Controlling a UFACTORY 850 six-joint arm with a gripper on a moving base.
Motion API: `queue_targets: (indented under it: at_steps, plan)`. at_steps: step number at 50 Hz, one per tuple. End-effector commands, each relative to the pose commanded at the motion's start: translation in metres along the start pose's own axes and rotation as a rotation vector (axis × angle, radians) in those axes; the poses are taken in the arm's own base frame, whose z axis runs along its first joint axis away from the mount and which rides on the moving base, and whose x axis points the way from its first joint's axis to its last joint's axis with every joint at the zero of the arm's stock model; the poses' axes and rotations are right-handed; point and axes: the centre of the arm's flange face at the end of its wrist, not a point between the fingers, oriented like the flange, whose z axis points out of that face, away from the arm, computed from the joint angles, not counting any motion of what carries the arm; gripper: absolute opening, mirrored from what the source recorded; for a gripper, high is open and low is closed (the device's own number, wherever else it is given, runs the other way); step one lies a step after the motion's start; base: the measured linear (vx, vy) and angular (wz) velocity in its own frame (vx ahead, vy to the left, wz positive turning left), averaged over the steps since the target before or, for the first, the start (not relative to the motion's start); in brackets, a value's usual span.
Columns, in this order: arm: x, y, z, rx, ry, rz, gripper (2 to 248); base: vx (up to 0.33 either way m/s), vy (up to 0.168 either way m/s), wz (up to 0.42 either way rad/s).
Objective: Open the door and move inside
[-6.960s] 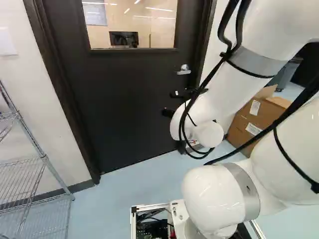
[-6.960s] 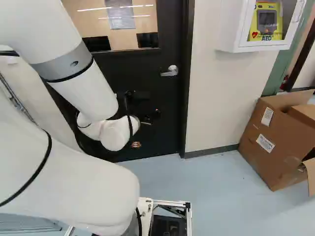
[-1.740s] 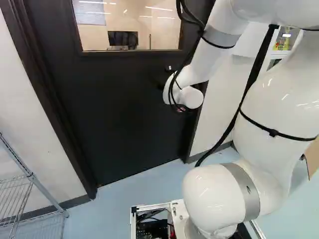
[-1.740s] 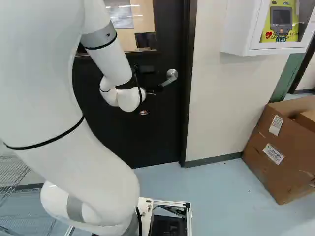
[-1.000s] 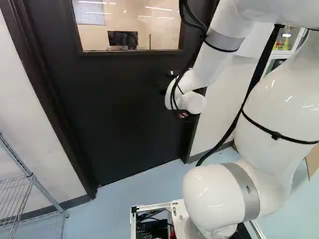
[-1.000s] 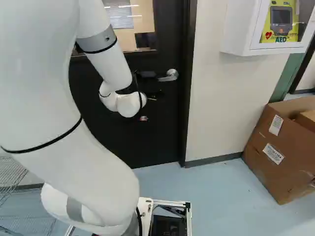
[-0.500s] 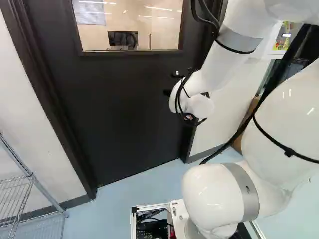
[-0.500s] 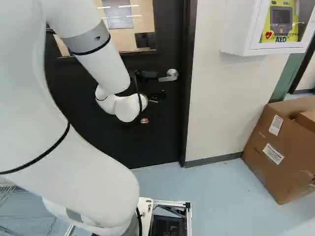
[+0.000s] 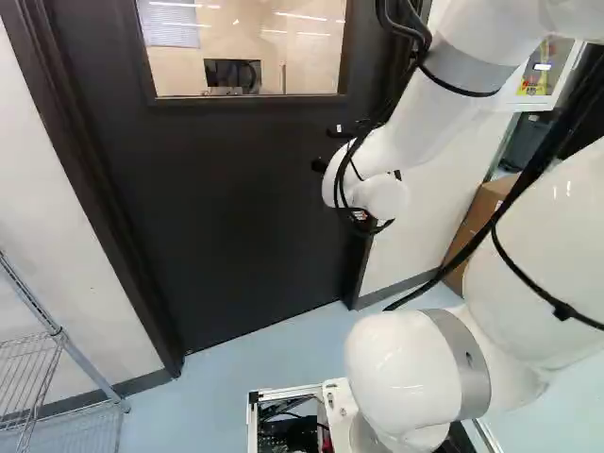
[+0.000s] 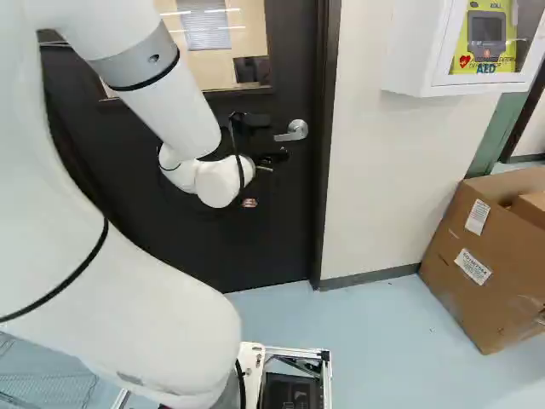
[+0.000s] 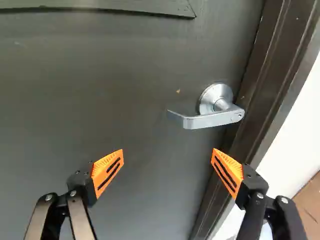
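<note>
The silver handle (image 11: 216, 118) sits on the dark door (image 9: 236, 208), beside the door frame (image 11: 260, 95), its lever pointing away from that frame. The door is closed. Facing it, the claw (image 10: 277, 157) has its fingers wide apart, with the handle ahead of them, nearer the frame-side finger. Past the frame, a cardboard box (image 10: 477, 273) stands on the floor (image 10: 375, 341), near a white wall cabinet (image 10: 412, 51).
</note>
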Motion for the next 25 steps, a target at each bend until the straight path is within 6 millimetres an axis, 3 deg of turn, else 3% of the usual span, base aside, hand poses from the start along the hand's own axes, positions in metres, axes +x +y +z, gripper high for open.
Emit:
queue_targets:
  at_steps: [25]
  plan:
    - [0.025,0.001,-0.001,-0.003,0.062,0.000,247,0.000,0.000,0.000]
